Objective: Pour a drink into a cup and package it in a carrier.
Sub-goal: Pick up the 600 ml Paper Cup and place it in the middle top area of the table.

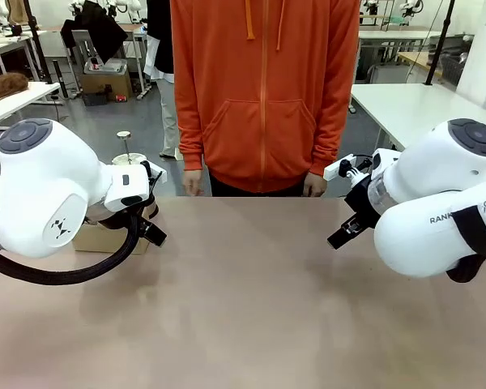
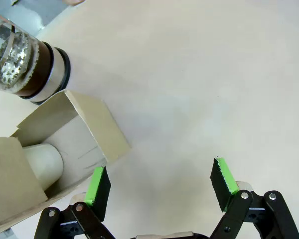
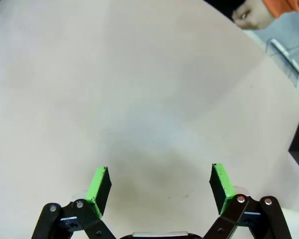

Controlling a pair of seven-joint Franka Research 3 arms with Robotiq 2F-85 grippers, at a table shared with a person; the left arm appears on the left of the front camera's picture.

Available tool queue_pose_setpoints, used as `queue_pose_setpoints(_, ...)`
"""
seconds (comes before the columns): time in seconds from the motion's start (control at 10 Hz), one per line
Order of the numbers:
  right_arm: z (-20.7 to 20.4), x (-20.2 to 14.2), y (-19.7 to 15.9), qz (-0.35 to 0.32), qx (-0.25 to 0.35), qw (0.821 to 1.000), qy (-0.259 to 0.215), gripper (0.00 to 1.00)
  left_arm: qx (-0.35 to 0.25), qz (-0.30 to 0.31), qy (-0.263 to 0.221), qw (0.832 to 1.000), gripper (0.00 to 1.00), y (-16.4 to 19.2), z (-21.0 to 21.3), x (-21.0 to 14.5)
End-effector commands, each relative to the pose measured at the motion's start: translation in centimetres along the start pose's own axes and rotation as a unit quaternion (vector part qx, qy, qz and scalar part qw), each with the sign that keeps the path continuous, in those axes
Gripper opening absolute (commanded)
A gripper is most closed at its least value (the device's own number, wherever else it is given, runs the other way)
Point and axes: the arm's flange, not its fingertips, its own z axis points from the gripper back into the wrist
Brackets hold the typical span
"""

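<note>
In the left wrist view, the glass carafe (image 2: 20,59) stands at the top left, with a band of the dark brown drink (image 2: 36,57) near its base. Beside it is the brown cardboard carrier (image 2: 89,129) with a white cup (image 2: 42,162) in one slot; I cannot tell which cup it is. My left gripper (image 2: 159,186) is open over bare table, right of the carrier. In the front view, the carafe's lid and plunger (image 1: 128,156) and part of the carrier (image 1: 105,239) show behind my left arm. My right gripper (image 3: 159,186) is open above bare tabletop.
A person in an orange hoodie (image 1: 263,89) stands at the far edge, hands (image 1: 314,185) hanging at the table's rim. One hand (image 3: 251,15) shows at the top of the right wrist view. The tan tabletop (image 1: 251,300) lies between my arms.
</note>
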Motion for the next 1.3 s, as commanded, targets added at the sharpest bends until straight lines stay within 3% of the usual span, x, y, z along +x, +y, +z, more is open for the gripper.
queue_pose_setpoints(0.0, 0.0, 0.0, 0.0, 0.000, 0.000, 1.000, 0.000, 1.00, 0.000, 0.000, 0.000, 1.000, 1.00, 0.0, 0.0, 0.0)
queue_pose_setpoints(0.3, 0.0, 0.0, 0.0, 0.000, 0.000, 1.000, 0.000, 1.00, 0.000, 0.000, 0.000, 1.000, 1.00, 0.0, 0.0, 0.0)
queue_pose_setpoints(0.4, 2.0, 2.6, -1.0, 0.000, -0.002, 1.000, -0.010, 1.00, 0.000, 0.000, 0.000, 1.000, 1.00, 0.0, 0.0, 0.0)
queue_pose_setpoints(0.6, 6.1, 8.0, -5.5, -0.016, 0.024, 1.000, -0.006, 1.00, 0.000, 0.000, 0.000, 1.000, 1.00, 0.0, 0.0, 0.0)
queue_pose_setpoints(0.8, 9.7, 10.6, -11.0, -0.014, 0.080, 0.997, -0.018, 1.00, 0.000, 0.000, 0.000, 1.000, 1.00, 0.0, 0.0, 0.0)
queue_pose_setpoints(1.0, 13.0, 9.2, -18.1, -0.032, 0.129, 0.990, -0.052, 1.00, 0.000, 0.000, 0.000, 1.000, 1.00, 0.0, 0.0, 0.0)
queue_pose_setpoints(1.2, 14.5, 4.6, -24.2, -0.033, 0.198, 0.973, -0.114, 1.00, 0.000, 0.000, 0.000, 1.000, 1.00, 0.0, 0.0, 0.0)
